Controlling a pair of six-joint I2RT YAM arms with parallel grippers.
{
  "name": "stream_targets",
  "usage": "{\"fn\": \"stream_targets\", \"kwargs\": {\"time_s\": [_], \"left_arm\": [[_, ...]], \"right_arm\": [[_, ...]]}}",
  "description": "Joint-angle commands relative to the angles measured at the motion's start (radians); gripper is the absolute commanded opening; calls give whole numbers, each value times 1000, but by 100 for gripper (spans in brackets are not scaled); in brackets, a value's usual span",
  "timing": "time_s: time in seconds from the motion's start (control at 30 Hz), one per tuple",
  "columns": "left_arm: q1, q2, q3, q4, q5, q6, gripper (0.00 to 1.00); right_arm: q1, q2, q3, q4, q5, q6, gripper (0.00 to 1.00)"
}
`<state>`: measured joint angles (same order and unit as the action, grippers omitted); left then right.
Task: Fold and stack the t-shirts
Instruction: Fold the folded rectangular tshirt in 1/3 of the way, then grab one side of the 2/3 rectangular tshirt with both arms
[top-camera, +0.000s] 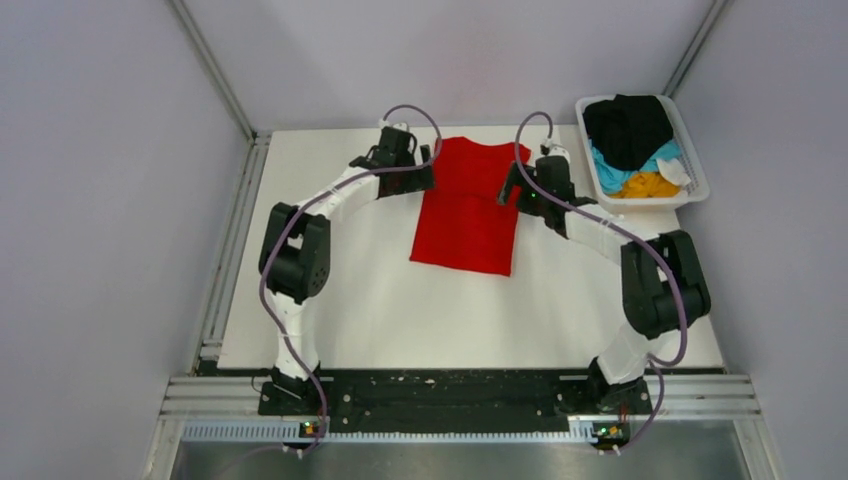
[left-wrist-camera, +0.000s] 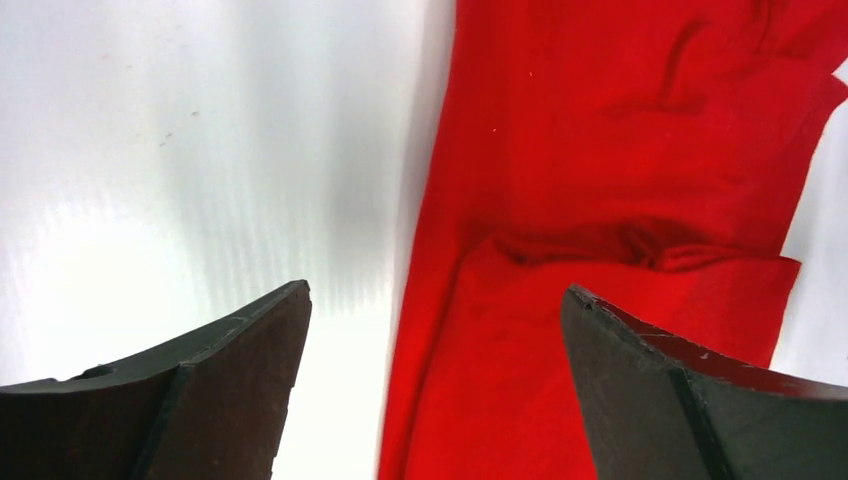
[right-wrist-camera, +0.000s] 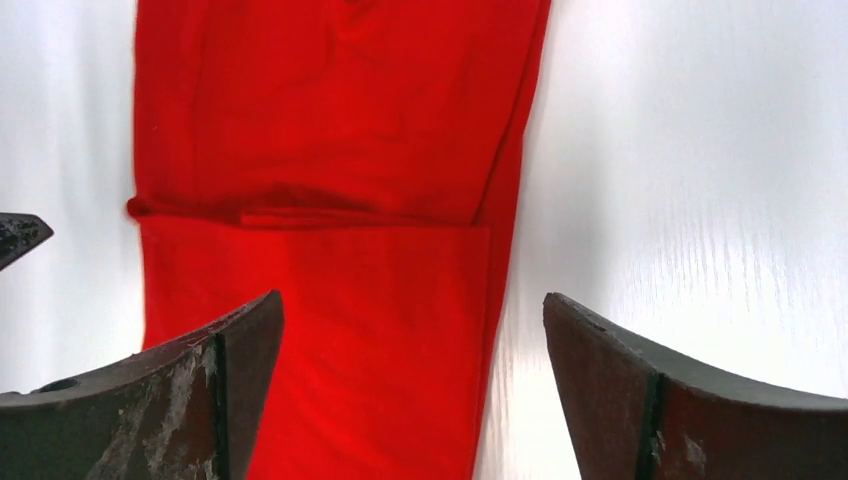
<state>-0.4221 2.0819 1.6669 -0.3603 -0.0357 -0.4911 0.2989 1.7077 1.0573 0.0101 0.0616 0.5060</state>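
Basket (top-camera: 697, 165) shows only overhead; wrist views show folded red t-shirt (right-wrist-camera: 330, 120).

Remote view: white surface (top-camera: 380, 310) inside a grey-walled booth (top-camera: 100, 200)

I'm seeing a white plastic basket (top-camera: 652, 203) sitting at the surface's far right corner. An aluminium rail (top-camera: 232, 250) is running along the left edge. A ribbed metal strip (top-camera: 450, 432) is crossing the near side, and a black mounting plate (top-camera: 450, 390) is lying between it and the surface.
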Motion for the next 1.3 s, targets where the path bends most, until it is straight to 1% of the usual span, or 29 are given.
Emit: {"fn": "stream_targets", "kwargs": {"time_s": [0.0, 0.13, 0.23, 0.3, 0.37, 0.47, 0.63, 0.7, 0.77, 0.8, 0.83, 0.87, 0.97, 1.03, 1.1, 1.17, 1.2, 1.27], "left_arm": [[0, -190, -164, 29, 47, 2, 99], [-1, -295, -389, 58, 139, -60, 99], [-3, -350, -531, 101, 189, -98, 98], [-4, -360, -607, 146, 227, -116, 93], [-6, -347, -624, 152, 254, -128, 85], [-13, -317, -629, 160, 258, -133, 77], [-27, -273, -633, 171, 281, -141, 58], [-31, -263, -632, 169, 282, -139, 51], [-35, -252, -633, 170, 283, -141, 45], [-35, -247, -633, 171, 281, -141, 41], [-35, -240, -633, 175, 280, -143, 38], [-35, -232, -630, 178, 282, -143, 33], [-38, -190, -614, 223, 299, -155, 18], [-37, -165, -601, 225, 314, -163, 1], [-38, -163, -605, 217, 306, -157, 0], [-40, -192, -639, 219, 283, -159, 0], [-39, -220, -673, 236, 275, -164, 0], [-45, -284, -757, 290, 260, -172, 0]], "right_arm": [[-1, -152, -92, 45, -55, -25, 99], [0, -239, -263, 69, -214, -2, 99], [9, -307, -389, 94, -262, 58, 98], [21, -342, -453, 110, -286, 88, 97], [35, -352, -486, 123, -317, 103, 94], [60, -334, -509, 140, -312, 125, 88], [83, -285, -517, 172, -280, 137, 72], [86, -269, -514, 172, -258, 135, 68], [89, -257, -514, 172, -246, 133, 61], [90, -252, -514, 172, -242, 133, 58], [93, -249, -516, 171, -239, 130, 50], [96, -245, -515, 167, -234, 125, 43], [100, -235, -517, 155, -190, 100, 39], [100, -225, -512, 142, -140, 95, 33], [100, -218, -511, 140, -142, 90, 22], [104, -224, -521, 138, -156, 96, 13], [106, -240, -531, 140, -159, 98, 10], [113, -269, -561, 149, -163, 95, 6]]}}
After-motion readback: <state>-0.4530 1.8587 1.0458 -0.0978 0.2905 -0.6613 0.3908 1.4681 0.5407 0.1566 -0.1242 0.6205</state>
